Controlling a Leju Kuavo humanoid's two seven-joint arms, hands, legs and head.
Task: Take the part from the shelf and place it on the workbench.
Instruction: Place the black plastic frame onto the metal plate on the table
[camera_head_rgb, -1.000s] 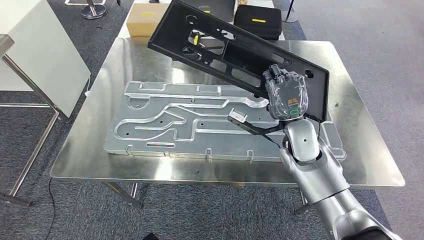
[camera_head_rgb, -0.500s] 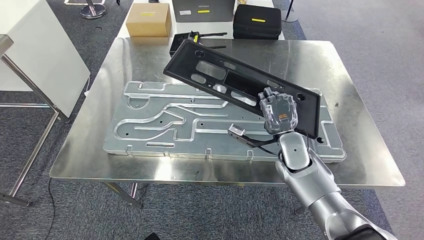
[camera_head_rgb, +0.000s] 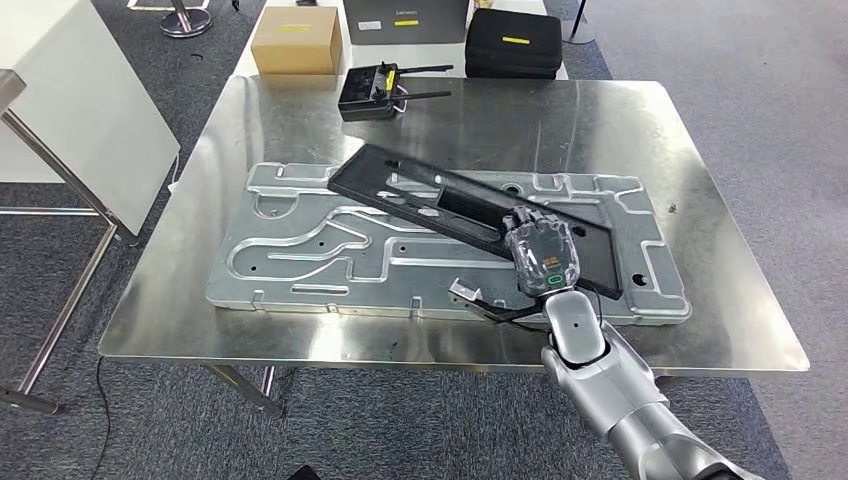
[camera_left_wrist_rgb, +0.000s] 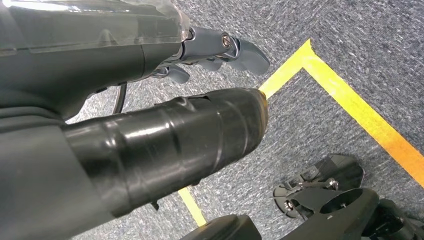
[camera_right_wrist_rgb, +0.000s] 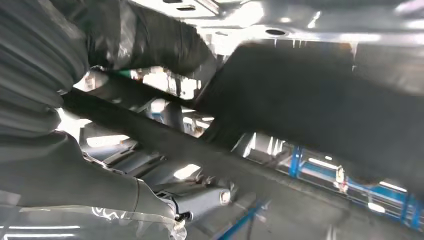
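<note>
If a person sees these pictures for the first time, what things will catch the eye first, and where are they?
The long black part catches the eye first: it lies slanted across the grey metal fixture plate on the shiny workbench, with the right hand letting go of its near end. At the workbench's far edge sits a small black device with antennas. The left hand hangs over grey carpet with yellow tape.

Long black slotted part (camera_head_rgb: 455, 205) lies diagonally, nearly flat, on the steel workbench (camera_head_rgb: 640, 115).

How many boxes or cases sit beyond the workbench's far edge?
3: a cardboard box on the left, a dark box in the middle, a black case on the right. Others may lie out of frame.
</note>
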